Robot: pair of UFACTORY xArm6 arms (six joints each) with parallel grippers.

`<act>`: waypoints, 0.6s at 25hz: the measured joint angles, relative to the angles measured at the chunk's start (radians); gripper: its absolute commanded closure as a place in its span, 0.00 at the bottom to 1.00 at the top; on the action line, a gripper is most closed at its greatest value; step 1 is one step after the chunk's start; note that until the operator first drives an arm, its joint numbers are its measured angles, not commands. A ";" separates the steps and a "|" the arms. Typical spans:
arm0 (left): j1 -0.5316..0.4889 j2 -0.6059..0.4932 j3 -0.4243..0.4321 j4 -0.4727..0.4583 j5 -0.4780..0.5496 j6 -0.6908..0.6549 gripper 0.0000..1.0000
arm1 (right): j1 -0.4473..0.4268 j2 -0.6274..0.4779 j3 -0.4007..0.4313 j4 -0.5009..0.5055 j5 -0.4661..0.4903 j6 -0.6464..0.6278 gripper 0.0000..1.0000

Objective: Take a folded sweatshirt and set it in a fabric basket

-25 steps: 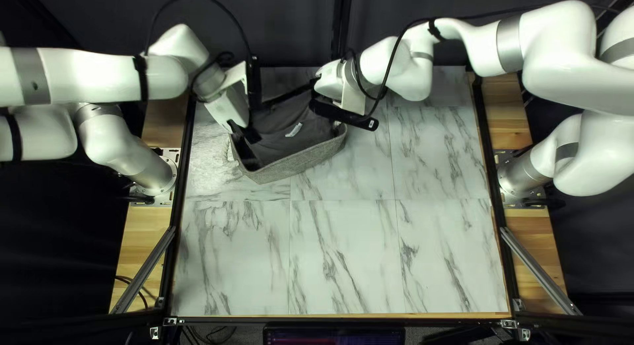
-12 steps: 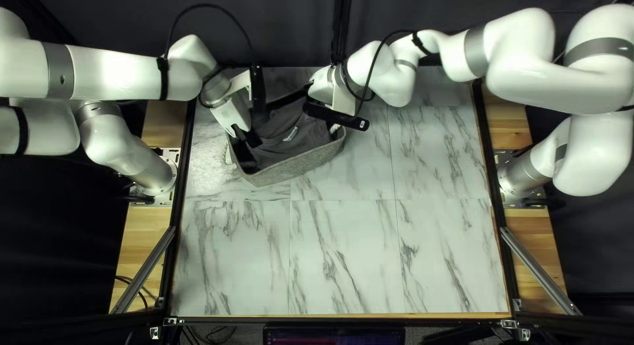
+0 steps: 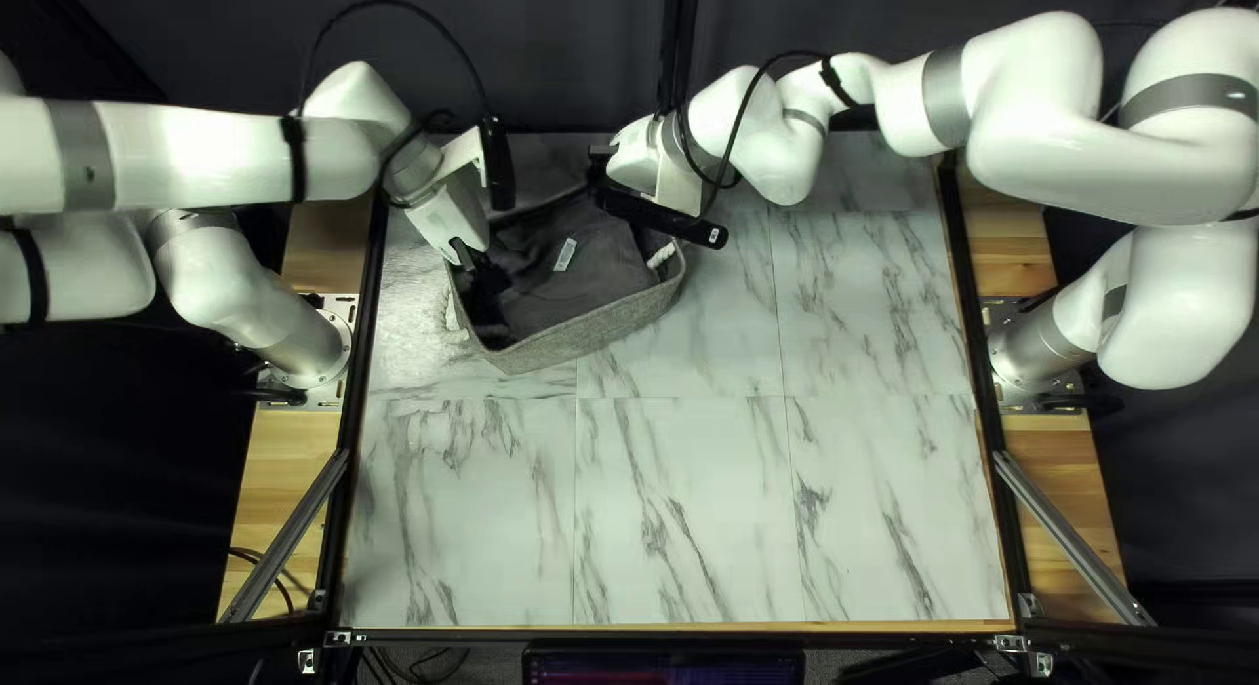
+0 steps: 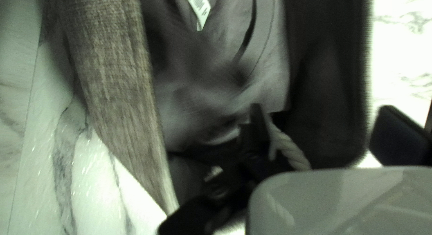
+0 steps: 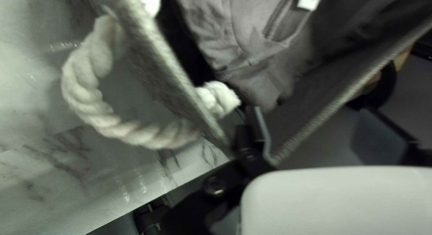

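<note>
Left gripper: we held its fingers wide apart [image 4: 324, 122], one inside the basket and one beyond its wall, with nothing clamped, probably so the cloth could lie free.
Basket: its grey wall [image 3: 590, 334] stood open side up beneath our arms, ready to receive and contain the load.
Sweatshirt: it lay inside the basket [image 3: 584, 288], its tag [image 3: 565, 254] facing up; we judged the placing essentially done.
Right gripper: its fingers stood wide too [image 5: 314, 122], near a corner, seemingly for clearance; we needed to lift clear without snagging the rope handle [image 5: 130, 131], which hung outside the wall.
</note>
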 measured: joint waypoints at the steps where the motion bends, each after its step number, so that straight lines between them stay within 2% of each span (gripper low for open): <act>1: 0.002 -0.030 0.002 0.013 0.014 -0.017 0.00 | 0.001 -0.022 0.016 -0.002 0.001 0.004 0.00; 5: -0.001 -0.169 -0.001 0.075 0.091 -0.108 0.00 | 0.016 -0.141 0.115 0.028 -0.011 -0.002 0.00; 8: -0.062 -0.233 -0.025 0.130 0.125 -0.203 0.00 | 0.039 -0.242 0.194 0.105 -0.023 -0.038 0.00; 11: -0.180 -0.252 -0.058 0.186 0.117 -0.296 0.00 | 0.066 -0.367 0.275 0.158 -0.009 -0.025 0.00; 15: -0.345 -0.257 -0.084 0.264 0.076 -0.397 0.00 | 0.096 -0.511 0.339 0.175 0.081 0.128 0.00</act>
